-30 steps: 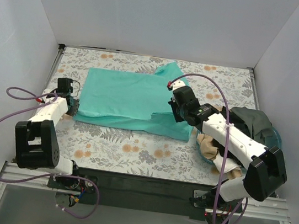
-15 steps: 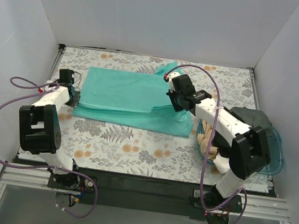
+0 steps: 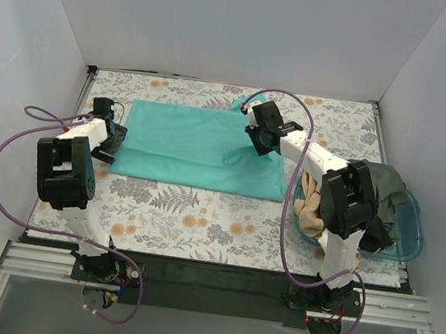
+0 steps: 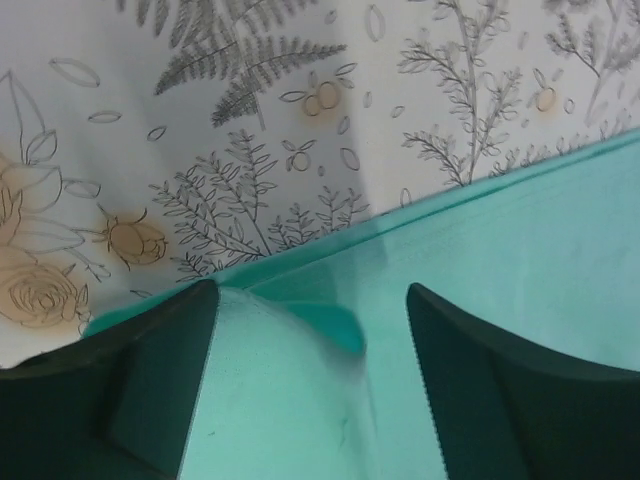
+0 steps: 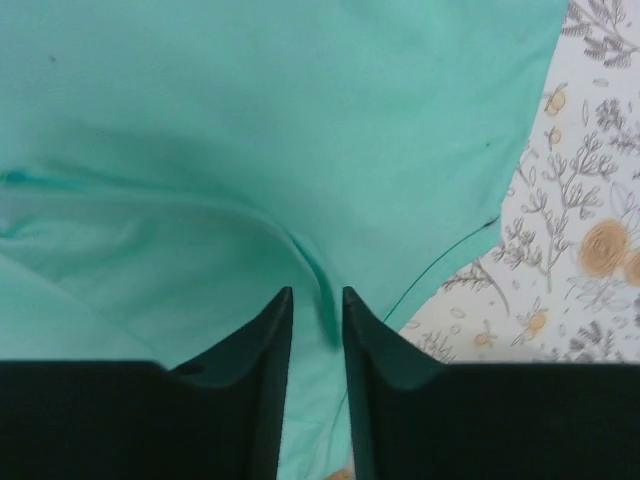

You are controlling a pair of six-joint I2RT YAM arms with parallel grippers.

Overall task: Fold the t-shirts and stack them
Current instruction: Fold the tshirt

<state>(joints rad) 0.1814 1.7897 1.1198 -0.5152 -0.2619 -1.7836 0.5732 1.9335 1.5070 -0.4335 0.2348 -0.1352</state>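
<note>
The teal-green t-shirt [image 3: 193,146] lies folded into a flat band on the flowered table [image 3: 199,222]. My left gripper [image 3: 113,137] hovers at its left edge, open wide, with loose teal cloth [image 4: 300,400] bulging under the gap between its fingers [image 4: 310,290]. My right gripper [image 3: 261,142] is over the shirt's far right part. Its jaws stand a little apart and open [image 5: 317,292], with a raised ridge of teal cloth [image 5: 310,260] running into the gap. A dark grey-olive shirt [image 3: 382,185] and a beige shirt [image 3: 311,217] are heaped in and over the tub at the right.
The translucent blue plastic tub [image 3: 409,231] stands at the right, beside my right arm's base. White walls close in the table on three sides. Purple cables loop off both arms. A teal sleeve tip [image 3: 244,104] pokes out toward the back.
Both grippers have moved toward the back with the shirt's edge, laying it down into a narrower band. Both sets of jaws were shut and have now come apart.
</note>
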